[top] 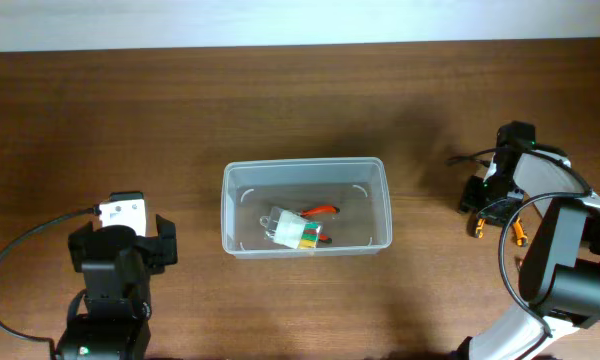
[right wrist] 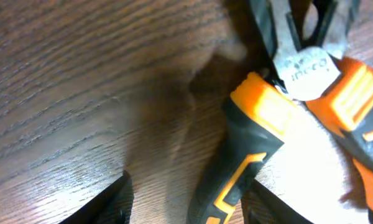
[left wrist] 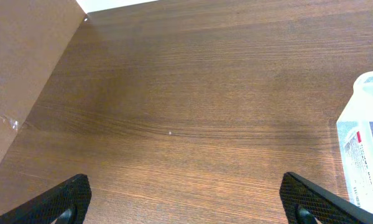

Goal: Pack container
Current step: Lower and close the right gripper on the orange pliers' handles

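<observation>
The container [top: 307,207] holds two things: a white packet with a green and yellow label [top: 292,232], and beside it a small red-handled hand tool [top: 322,212] whose kind is too small to make out. Both lie on the floor of the tub, toward its near wall.

The container is a shallow plastic tub, rectangular with rounded corners and a raised rim, and its walls and floor look grey. It stands on the table between the two arms, ahead of and to the right of the left gripper [left wrist: 189,208], and well to the left of the right gripper [right wrist: 186,202].

The left gripper's fingers are spread wide over bare wood with nothing between them. A corner of the tub shows at the right edge of its wrist view.

The right gripper is low over a pair of orange-and-black pliers [right wrist: 304,68] lying on the table. Its fingers are partly apart and straddle one handle. The left finger [right wrist: 115,199] stands clear of the handle, and the right one is just beside it, so nothing is pinched.
</observation>
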Controlling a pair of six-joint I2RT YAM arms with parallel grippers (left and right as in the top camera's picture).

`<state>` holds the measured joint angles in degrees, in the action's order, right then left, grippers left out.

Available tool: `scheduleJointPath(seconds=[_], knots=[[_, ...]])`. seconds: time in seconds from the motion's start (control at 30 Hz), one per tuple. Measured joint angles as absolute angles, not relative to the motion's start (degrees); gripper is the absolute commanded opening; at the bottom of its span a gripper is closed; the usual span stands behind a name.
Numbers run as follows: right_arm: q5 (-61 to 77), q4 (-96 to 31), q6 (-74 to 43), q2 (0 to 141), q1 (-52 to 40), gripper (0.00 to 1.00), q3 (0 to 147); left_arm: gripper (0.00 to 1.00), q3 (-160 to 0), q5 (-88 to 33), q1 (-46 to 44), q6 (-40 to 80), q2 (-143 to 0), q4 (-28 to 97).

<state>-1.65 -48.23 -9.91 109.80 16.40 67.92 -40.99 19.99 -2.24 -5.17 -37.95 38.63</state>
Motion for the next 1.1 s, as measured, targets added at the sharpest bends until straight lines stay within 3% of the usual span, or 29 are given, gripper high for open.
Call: scheduleJointPath(seconds=[0.37, 0.57, 0.93, 1.1], knots=[[-1.7, -48.4, -15.1, 109.8, 16.4, 0.46, 67.9, 0.99, -41.0, 20.0, -2.2, -5.2, -38.0, 38.6], [-2.7, -48.0, -15.8, 109.8, 16.4, 0.36, 67.9, 0.99, -41.0, 20.0, -2.2, -5.2, -38.0, 38.6], [-4.7, -47.8, -16.3, 109.8, 16.4, 0.28, 67.9, 0.99, -41.0, 20.0, -2.2, -5.2, -38.0, 38.6], [-5.4, -47.8, -16.3, 109.8, 16.4, 0.19, 67.9, 0.99, -41.0, 20.0, -2.2, -5.2, -38.0, 38.6]])
